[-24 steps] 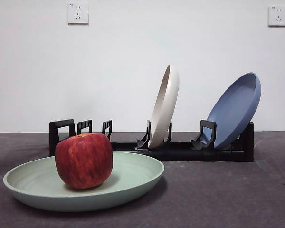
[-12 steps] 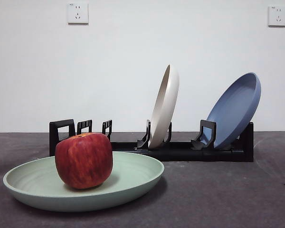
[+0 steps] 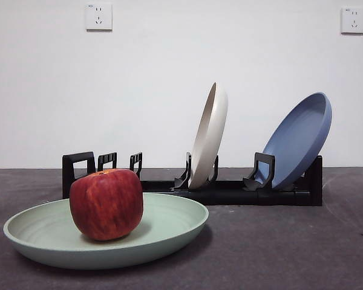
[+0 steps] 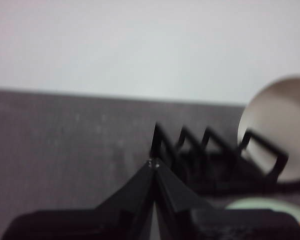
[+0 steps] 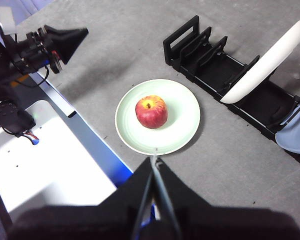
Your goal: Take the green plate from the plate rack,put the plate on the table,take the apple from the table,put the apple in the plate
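The green plate [image 3: 169, 226] lies flat on the dark grey table [image 3: 278, 254] in front of the plate rack [image 3: 230, 192]. The red apple [image 3: 106, 204] rests inside the plate, near its centre. From high above, the right wrist view shows the apple [image 5: 151, 111] in the middle of the green plate [image 5: 182, 122], with my right gripper [image 5: 155, 158] shut and empty. My left gripper [image 4: 153, 163] is shut and empty, above the table, well away from the rack [image 4: 210, 160]; it appears in the right wrist view as a black tip [image 5: 72, 37].
A cream-white plate [image 3: 209, 136] and a blue plate [image 3: 299, 140] stand tilted in the rack's slots. The rack's left slots hold nothing. A white base with a blue edge [image 5: 55, 160] lies beside the table.
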`<state>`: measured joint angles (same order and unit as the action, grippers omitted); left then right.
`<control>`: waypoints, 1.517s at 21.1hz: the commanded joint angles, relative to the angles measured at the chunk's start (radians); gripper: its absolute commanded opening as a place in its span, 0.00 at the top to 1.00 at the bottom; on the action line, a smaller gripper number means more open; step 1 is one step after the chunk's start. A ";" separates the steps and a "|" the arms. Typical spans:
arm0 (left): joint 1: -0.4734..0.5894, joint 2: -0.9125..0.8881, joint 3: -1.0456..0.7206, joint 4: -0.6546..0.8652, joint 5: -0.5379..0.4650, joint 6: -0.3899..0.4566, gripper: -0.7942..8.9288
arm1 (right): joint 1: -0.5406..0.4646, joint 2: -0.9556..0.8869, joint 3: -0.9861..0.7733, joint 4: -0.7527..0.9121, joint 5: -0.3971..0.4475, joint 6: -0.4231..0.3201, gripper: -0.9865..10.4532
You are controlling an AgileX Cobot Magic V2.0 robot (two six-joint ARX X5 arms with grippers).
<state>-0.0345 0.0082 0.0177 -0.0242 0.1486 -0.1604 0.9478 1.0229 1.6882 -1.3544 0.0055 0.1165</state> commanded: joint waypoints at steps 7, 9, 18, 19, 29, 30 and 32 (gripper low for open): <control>0.004 -0.002 -0.007 -0.137 -0.011 0.094 0.92 | 0.001 0.005 -0.006 -0.024 0.014 0.008 0.92; 0.004 -0.002 -0.007 -0.135 -0.011 0.092 0.92 | 0.001 0.007 -0.006 -0.024 0.014 0.008 0.92; 0.004 0.009 -0.007 -0.132 -0.011 0.091 0.92 | 0.001 0.008 -0.006 -0.024 0.014 0.008 0.92; 0.004 0.012 -0.007 -0.132 -0.011 0.091 0.92 | 0.001 0.008 -0.006 -0.024 0.014 0.008 0.92; 0.004 0.037 -0.007 -0.132 -0.011 0.091 0.92 | 0.001 0.008 -0.006 -0.024 0.014 0.008 0.92; 0.004 0.041 -0.007 -0.132 -0.011 0.091 0.92 | 0.001 0.008 -0.006 -0.024 0.014 0.008 0.92; 0.004 0.048 -0.007 -0.132 -0.011 0.091 0.92 | 0.001 0.008 -0.006 -0.024 0.014 0.008 0.92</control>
<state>-0.0345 0.0544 0.0177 -0.1638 0.1410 -0.0784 0.9478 1.0306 1.6882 -1.3544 0.0189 0.1165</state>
